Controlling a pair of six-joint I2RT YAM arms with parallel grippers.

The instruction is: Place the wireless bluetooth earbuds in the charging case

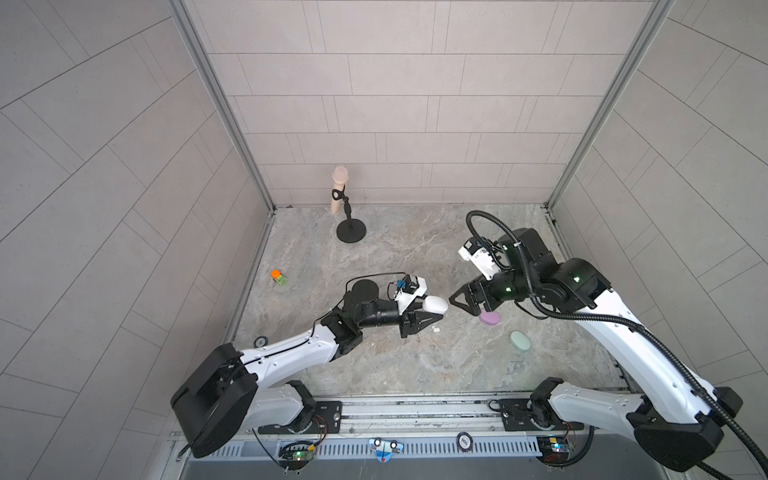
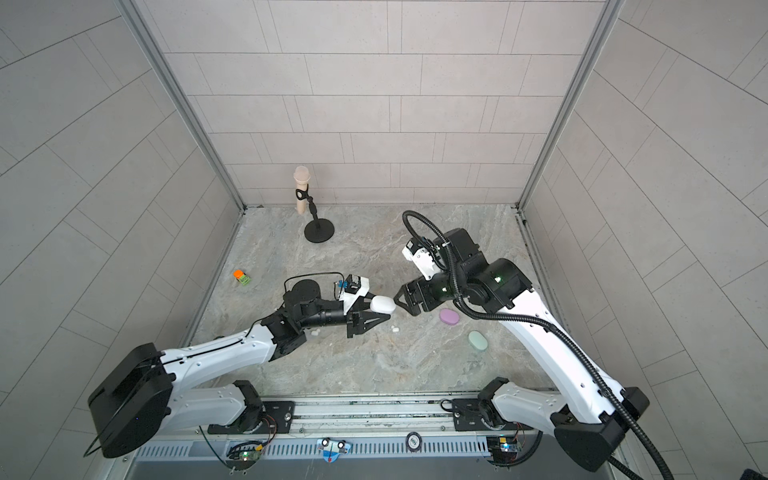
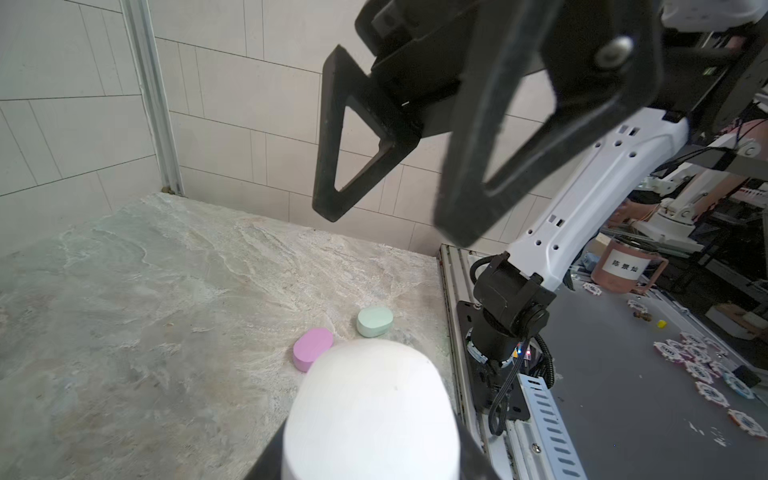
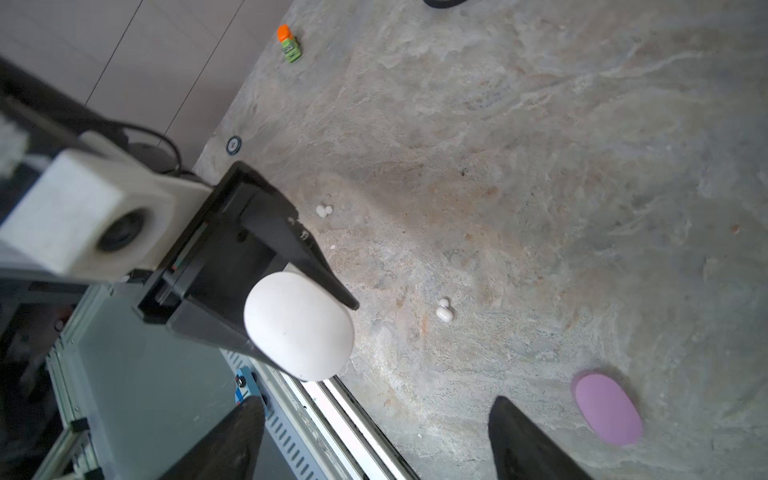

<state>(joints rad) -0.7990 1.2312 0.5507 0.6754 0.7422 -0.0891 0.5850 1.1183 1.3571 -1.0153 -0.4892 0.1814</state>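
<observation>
We see left gripper (image 1: 434, 309) pinching the white case (image 2: 383, 304) mid-scene, right gripper (image 1: 464, 306) spread wide facing it, white earbuds (image 1: 435, 328) lying loose just nearer, lilac case (image 1: 489, 318) and mint case (image 1: 519, 340) to the right

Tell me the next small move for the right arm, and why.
Probably ease the open right gripper toward the free end of the white case, to lift its lid. The left gripper holds it closed and raised, facing the right one, while white earbuds lie loose on the table.

Left pincer (image 1: 437, 308) clamped on white case (image 1: 435, 303), right pincer (image 1: 463, 308) spread wide facing it, arms reaching inward
</observation>
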